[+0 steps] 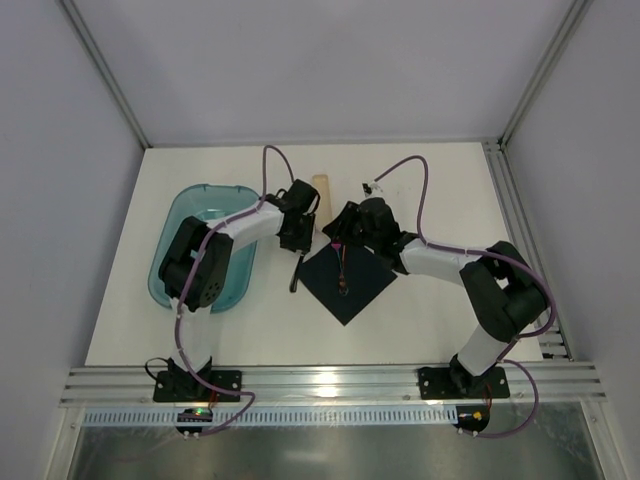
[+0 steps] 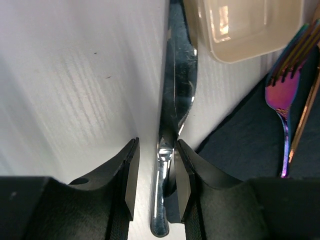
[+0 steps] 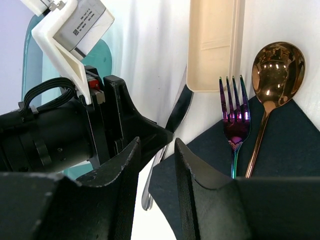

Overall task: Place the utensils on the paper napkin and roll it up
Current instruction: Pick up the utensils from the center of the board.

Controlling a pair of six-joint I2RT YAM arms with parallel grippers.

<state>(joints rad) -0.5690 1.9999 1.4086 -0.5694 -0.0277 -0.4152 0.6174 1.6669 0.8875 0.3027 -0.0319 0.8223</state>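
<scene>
Left hand (image 2: 156, 150) fills the bottom of its view, narrowly parted astride the knife (image 2: 175, 85) handle on the worktop (image 2: 75, 75), napkin (image 2: 245, 145) at lower right. Right hand (image 3: 157, 145), bottom centre, narrowly parted, grips nothing; fork (image 3: 234, 125) and spoon (image 3: 277, 65) lie on the napkin, right. From above, napkin sits mid-frame

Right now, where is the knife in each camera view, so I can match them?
Top external: knife centre-left, beside the navy napkin's left corner.
Left wrist: knife centre, running up from between the left gripper's open jaws.
Right wrist: knife centre, left of the napkin.
Shared landmark: the cream tray just beyond the knife.
</scene>
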